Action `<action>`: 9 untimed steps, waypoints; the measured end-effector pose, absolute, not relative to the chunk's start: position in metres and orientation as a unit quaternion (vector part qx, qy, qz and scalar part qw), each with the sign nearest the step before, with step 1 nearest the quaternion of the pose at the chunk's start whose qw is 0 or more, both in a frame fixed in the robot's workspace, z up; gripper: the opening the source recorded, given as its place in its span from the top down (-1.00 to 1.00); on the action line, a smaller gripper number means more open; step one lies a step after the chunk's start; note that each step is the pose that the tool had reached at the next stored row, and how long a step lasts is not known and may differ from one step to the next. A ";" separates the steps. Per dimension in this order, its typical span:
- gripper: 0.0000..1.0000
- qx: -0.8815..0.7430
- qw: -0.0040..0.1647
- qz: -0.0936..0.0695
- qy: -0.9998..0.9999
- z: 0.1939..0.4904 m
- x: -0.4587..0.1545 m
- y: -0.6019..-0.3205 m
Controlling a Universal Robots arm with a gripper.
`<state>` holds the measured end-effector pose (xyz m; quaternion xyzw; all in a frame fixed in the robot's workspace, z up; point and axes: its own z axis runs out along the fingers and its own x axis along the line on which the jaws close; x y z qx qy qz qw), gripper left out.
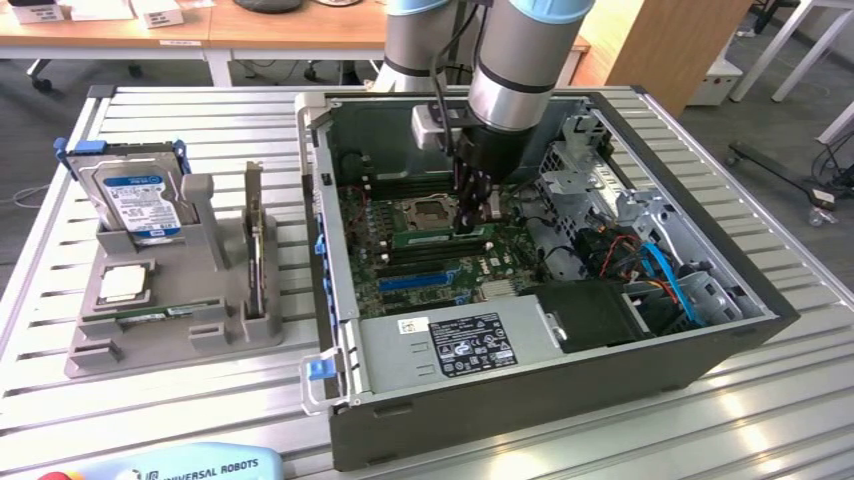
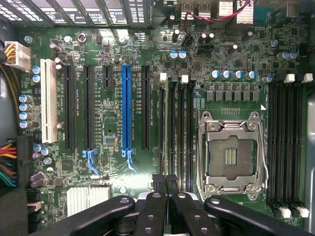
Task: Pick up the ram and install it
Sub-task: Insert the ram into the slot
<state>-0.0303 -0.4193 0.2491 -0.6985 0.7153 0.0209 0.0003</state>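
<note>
The arm reaches down into the open case, which lies on its side on a slatted table. The gripper is low over the motherboard, just near of the open CPU socket. Its fingers are drawn close together, clamped on the top edge of the ram. In the wrist view the gripper sits over one end of the ram, which stands on edge over the memory slots beside the socket, with the blue slot further off. I cannot tell whether it is fully seated. At the exterior view's left, a grey tray holds a hard drive, an upright card and a silver chip.
</note>
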 end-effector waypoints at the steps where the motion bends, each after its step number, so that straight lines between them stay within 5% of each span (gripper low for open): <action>1: 0.77 -0.699 0.000 0.021 0.715 0.249 -0.030 -0.419; 9: 0.77 -0.699 0.001 0.021 0.715 0.248 -0.030 -0.419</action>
